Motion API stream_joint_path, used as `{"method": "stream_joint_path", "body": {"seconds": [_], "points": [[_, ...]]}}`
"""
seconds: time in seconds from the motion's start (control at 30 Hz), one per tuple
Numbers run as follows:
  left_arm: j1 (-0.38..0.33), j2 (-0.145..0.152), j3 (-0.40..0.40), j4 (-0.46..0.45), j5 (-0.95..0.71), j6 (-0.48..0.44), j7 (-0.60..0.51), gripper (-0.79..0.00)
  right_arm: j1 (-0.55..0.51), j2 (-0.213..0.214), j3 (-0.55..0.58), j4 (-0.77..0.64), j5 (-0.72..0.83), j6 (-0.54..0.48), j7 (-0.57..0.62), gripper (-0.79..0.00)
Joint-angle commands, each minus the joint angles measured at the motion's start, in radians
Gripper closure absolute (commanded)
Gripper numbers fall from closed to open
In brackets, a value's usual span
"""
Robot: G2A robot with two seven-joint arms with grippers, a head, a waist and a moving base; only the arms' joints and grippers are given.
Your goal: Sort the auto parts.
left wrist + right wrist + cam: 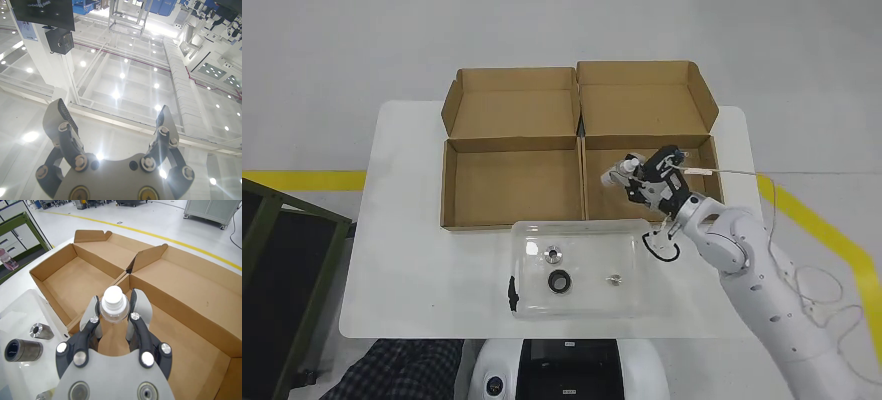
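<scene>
Left gripper [111, 107] jaws apart, aimed upward. Right gripper [115, 295] clamped on white-capped part [114, 306].

white-capped clear part [114, 311]: lower body hidden inside right tool [115, 296] grip | small part [615, 279] in tray [587, 300], lower centre of top view: too small to identify | metal piece [42, 396]: cut by frame edge
</scene>
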Motion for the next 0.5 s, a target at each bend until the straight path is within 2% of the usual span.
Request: {"method": "stream_joint_path", "body": {"seconds": [0.0, 0.27, 0.33, 0.37, 0.47], "points": [[0.0, 0.0, 0.0, 0.0, 0.0, 0.0, 0.0, -0.785, 0.03, -0.008, -0.025, 0.03, -0.002, 0.013, 0.013, 0.0], [0.0, 0.0, 0.0, 0.0, 0.0, 0.0, 0.0, -0.785, 0.099, -0.035, -0.093, 0.108, -0.026, 0.061, 0.03, 0.0], [0.0, 0.0, 0.0, 0.0, 0.0, 0.0, 0.0, -0.785, 0.107, -0.039, -0.101, 0.117, -0.033, 0.07, 0.034, -0.068], [0.0, 0.0, 0.0, 0.0, 0.0, 0.0, 0.0, -0.785, 0.11, -0.041, -0.105, 0.122, -0.035, 0.074, 0.036, -0.132], [0.0, 0.0, 0.0, 0.0, 0.0, 0.0, 0.0, -0.785, 0.119, -0.047, -0.115, 0.134, -0.04, 0.079, 0.04, -0.212]]}}
